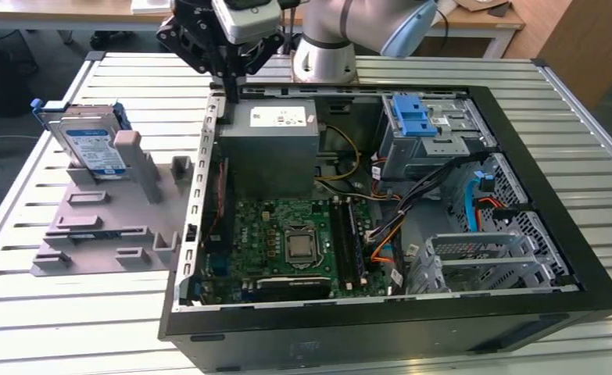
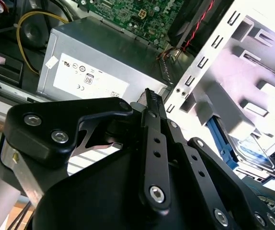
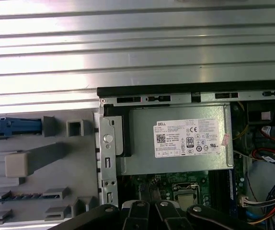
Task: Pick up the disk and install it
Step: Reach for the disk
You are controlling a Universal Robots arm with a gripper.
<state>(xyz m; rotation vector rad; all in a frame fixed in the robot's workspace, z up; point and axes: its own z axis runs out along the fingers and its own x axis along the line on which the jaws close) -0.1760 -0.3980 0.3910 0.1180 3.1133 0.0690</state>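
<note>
Silver disk stands in the fixture at the exterior view's left, well apart from my gripper, closed on nothing; arriving closed could topple it.

**One high overview, two close wrist cameras**

The exterior view looks steeply down on the whole open computer case. The first wrist view faces straight down from nearer. The second looks obliquely, very close. All three share the power-supply box.

Disk on fixture, case beside it
</note>
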